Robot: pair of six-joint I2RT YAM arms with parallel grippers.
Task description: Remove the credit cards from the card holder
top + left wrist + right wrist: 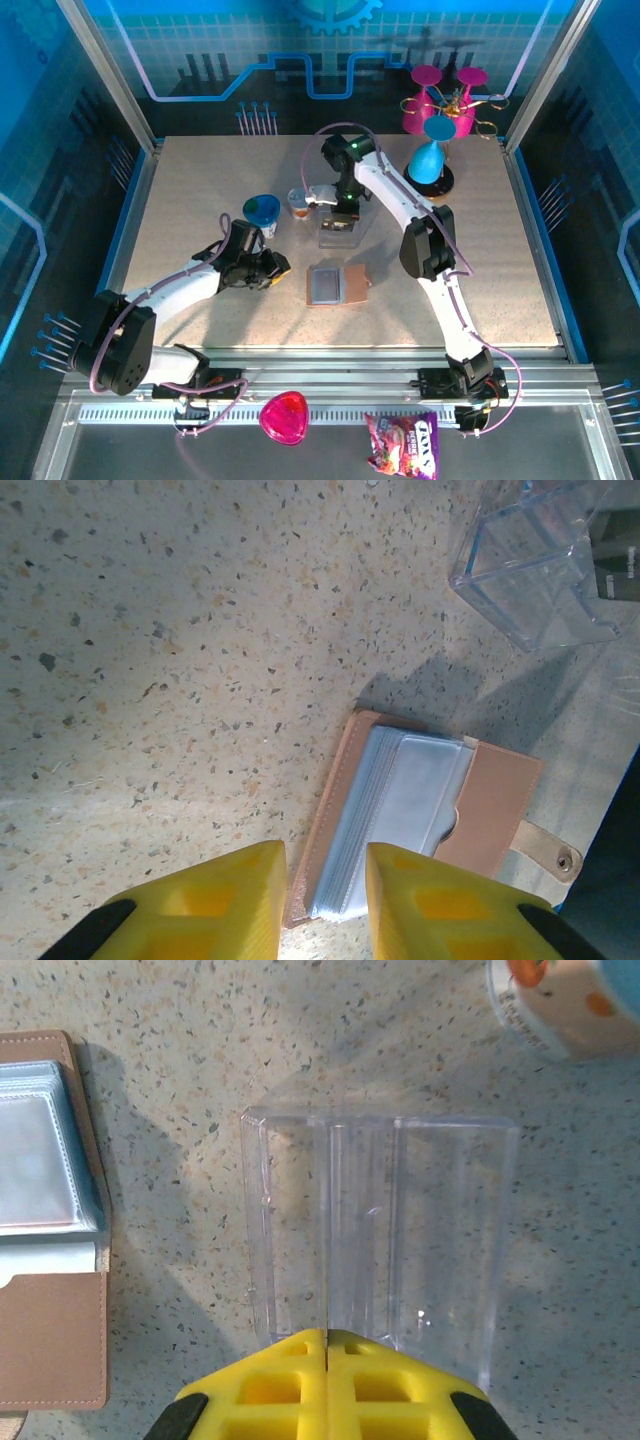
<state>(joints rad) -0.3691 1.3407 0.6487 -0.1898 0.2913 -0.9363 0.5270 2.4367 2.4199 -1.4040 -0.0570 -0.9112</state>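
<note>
currently card holder (337, 285) open, long axis left-right, tab (548, 848) seemingly rightward

Both arms outstretched, left end effector (325, 900) slightly parted, right end effector (327, 1360) clamped closed.

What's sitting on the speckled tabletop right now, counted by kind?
card holder: 1
clear plastic container: 1
Cups: 2 (blue-green cup, orange-print cup)
teal cone on a dark base: 1
Total: 5
</note>
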